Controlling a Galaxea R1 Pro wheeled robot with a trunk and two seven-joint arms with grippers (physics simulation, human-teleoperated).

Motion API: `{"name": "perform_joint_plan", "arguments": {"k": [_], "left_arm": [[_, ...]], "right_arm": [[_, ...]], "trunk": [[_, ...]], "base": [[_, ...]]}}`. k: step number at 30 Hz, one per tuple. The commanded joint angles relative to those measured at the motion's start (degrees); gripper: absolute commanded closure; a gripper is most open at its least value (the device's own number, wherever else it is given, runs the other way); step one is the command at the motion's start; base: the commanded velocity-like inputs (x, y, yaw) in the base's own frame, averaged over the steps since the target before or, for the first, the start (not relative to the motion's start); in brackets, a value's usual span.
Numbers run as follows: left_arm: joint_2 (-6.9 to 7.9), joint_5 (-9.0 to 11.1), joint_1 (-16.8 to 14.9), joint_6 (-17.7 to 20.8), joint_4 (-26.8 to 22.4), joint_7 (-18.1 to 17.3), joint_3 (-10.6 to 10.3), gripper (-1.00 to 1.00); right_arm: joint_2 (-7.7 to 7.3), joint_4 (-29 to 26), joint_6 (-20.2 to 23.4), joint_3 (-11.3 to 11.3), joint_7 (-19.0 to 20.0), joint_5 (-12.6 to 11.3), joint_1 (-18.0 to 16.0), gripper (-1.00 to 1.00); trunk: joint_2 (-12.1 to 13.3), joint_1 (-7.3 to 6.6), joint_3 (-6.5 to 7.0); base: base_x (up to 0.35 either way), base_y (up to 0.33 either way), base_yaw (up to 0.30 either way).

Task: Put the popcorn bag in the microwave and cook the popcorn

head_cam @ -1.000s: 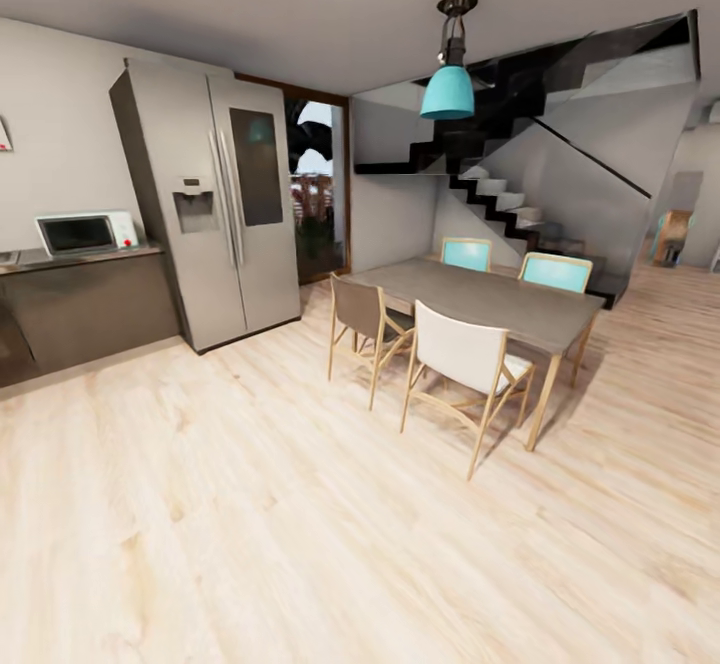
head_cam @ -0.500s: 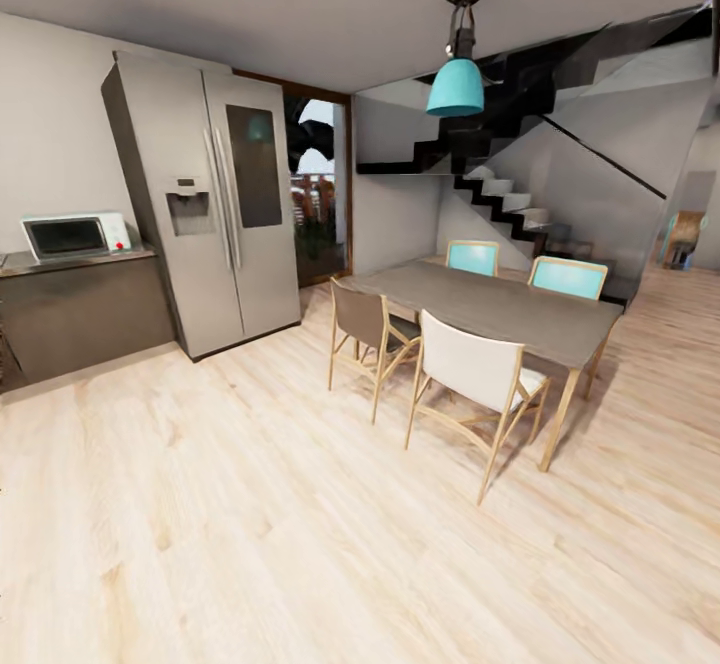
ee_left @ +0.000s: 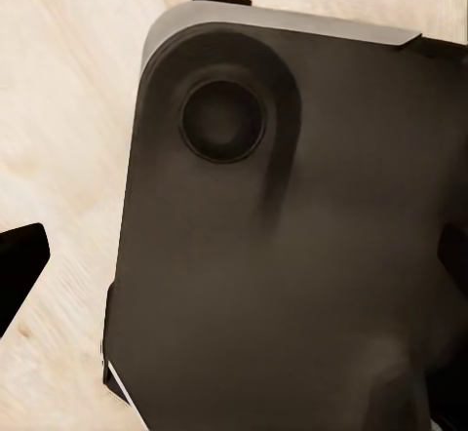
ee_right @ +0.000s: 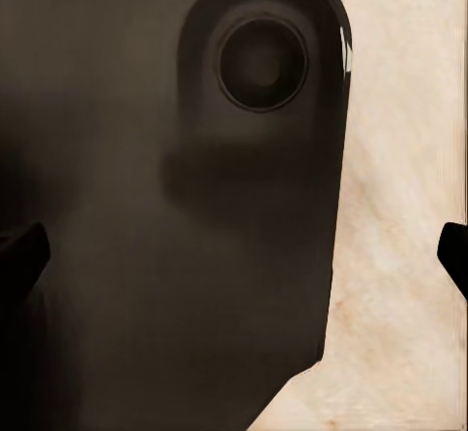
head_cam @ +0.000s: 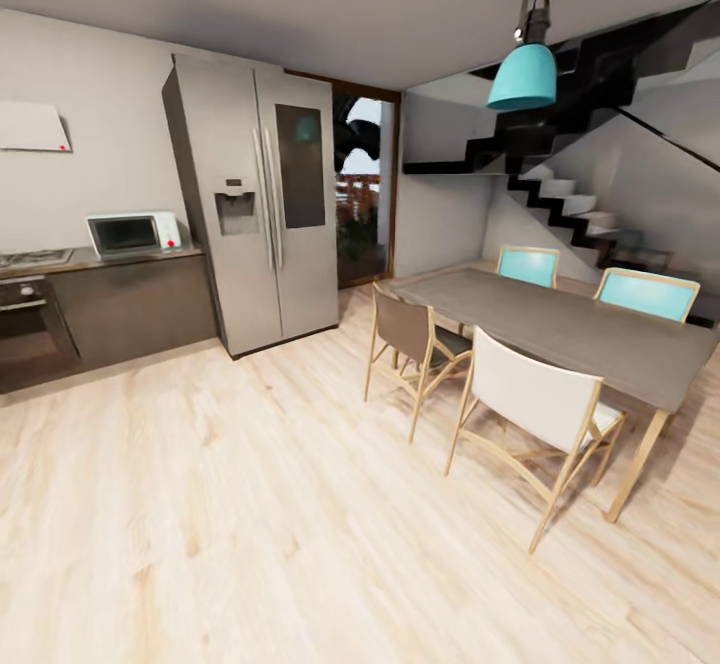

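At left of the head view, the boxy pale microwave (head_cam: 132, 233) sits on the smooth grey countertop (head_cam: 110, 260) beside a brushed-steel fridge (head_cam: 255, 204). Finger state in both wrist views: open.

Pale wood grain is running across the floor (head_cam: 250, 504). The fridge (head_cam: 260, 204) is showing steel grey, the microwave (head_cam: 133, 233) pale with dark glass. Turquoise is colouring the lamp (head_cam: 523, 77) and two chair backs (head_cam: 528, 266); the cabinets (head_cam: 130, 309) are looking dark.
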Motion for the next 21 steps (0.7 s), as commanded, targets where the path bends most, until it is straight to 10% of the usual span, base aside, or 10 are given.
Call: {"name": "perform_joint_plan", "arguments": {"k": [1,21], "left_arm": [[-0.01,0.3,0.0,0.0,-0.1,0.0,0.0,-1.00],[-0.11,0.2,0.0,-0.1,-0.5,0.0,0.1,-1.00]], "right_arm": [[0.00,0.0,-0.2,0.0,0.0,0.0,0.0,-1.00],[-0.01,0.0,-0.2,0.0,0.0,0.0,0.0,-1.00]], "trunk": [[0.0,0.03,-0.04],[0.0,0.03,-0.04]], "base": [[0.322,0.000,0.274],[0.142,0.000,0.274]]}}
